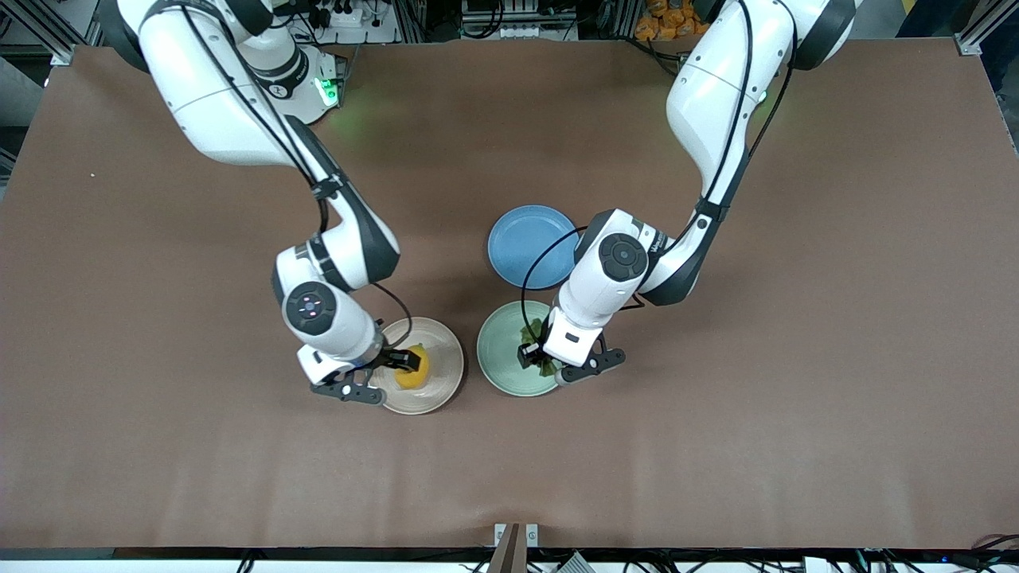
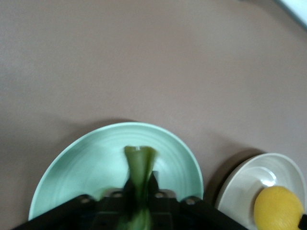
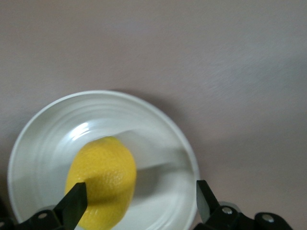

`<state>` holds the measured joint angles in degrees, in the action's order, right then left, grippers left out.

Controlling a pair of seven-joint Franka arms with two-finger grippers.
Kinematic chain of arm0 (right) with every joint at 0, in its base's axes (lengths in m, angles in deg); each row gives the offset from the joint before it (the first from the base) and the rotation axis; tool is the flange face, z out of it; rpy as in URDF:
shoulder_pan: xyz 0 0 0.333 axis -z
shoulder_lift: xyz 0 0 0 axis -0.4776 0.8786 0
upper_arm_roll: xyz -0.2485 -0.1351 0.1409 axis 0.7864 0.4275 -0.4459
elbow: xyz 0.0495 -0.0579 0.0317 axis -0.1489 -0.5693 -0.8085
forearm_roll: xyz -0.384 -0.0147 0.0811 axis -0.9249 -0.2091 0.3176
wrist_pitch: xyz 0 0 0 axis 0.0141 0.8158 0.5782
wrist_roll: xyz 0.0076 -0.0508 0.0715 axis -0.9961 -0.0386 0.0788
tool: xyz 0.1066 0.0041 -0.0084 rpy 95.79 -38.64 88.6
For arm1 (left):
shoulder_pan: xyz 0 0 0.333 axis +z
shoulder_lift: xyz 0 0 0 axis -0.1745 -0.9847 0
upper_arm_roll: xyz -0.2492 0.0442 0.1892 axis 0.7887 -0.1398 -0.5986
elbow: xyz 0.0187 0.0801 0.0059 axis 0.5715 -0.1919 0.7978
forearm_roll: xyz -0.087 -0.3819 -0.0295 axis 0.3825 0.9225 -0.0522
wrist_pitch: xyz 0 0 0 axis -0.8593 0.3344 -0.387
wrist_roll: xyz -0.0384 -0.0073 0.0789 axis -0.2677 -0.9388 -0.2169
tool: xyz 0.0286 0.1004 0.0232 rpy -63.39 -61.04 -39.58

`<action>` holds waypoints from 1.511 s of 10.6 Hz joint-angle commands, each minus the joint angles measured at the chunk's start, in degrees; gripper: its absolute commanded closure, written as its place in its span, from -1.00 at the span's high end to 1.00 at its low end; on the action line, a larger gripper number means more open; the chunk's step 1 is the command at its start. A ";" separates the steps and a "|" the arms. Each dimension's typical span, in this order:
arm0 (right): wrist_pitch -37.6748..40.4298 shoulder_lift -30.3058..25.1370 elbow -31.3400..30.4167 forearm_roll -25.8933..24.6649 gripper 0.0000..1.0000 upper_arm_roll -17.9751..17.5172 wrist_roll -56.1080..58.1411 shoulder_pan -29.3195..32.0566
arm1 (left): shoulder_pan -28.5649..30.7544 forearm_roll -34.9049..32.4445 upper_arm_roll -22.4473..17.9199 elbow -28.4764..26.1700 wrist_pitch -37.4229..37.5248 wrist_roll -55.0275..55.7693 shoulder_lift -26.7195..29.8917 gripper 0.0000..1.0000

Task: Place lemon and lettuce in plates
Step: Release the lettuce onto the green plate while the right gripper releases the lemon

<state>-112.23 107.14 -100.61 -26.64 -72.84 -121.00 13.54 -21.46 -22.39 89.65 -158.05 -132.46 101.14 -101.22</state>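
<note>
The lemon [image 1: 414, 376] [image 3: 103, 177] lies in the pale beige plate [image 1: 446, 350] [image 3: 158, 139]. My right gripper [image 1: 404, 361] [image 3: 141, 199] hangs low over that plate, open, and one of its fingertips [image 3: 76, 201] is right against the lemon's side. The lettuce [image 1: 533, 331] [image 2: 140, 165] hangs as a folded green leaf over the mint green plate [image 1: 497, 350] [image 2: 86, 163]. My left gripper [image 1: 530, 355] [image 2: 140, 184] is shut on it, just above that plate. The left wrist view also shows the beige plate [image 2: 249, 182] with the lemon [image 2: 278, 208].
A blue plate [image 1: 525, 243] sits farther from the front camera than the mint green plate, partly under my left arm. The two task plates stand side by side near the table's middle. Bare brown tabletop [image 1: 716, 446] surrounds them.
</note>
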 commanded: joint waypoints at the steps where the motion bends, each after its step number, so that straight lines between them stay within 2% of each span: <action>1: 2.05 -7.03 -5.64 -0.72 1.00 -0.81 10.13 5.66 | -0.74 0.95 -0.90 1.51 -1.77 0.66 -1.40 1.00; 4: 7.33 -13.18 -5.20 -0.45 1.00 -0.90 15.16 9.45 | -0.66 1.04 -0.90 1.51 -1.77 1.45 -1.06 1.00; 12: 20.85 -28.66 -4.50 -0.28 1.00 -0.99 15.35 13.85 | -0.31 0.60 -0.90 1.51 -0.46 5.50 0.35 1.00; 14: 27.26 -30.77 -3.62 -0.28 1.00 -0.72 17.87 13.94 | 0.30 -2.89 -1.25 1.51 5.49 4.36 1.05 1.00; 16: 30.44 -31.31 -3.70 -0.28 1.00 -0.55 24.54 16.47 | 2.32 -6.25 -1.08 1.51 10.16 -0.19 1.76 1.00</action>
<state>-84.53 77.42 -102.90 -26.65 -72.83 -102.65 26.78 -21.05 -25.59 88.64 -156.23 -127.64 104.97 -101.25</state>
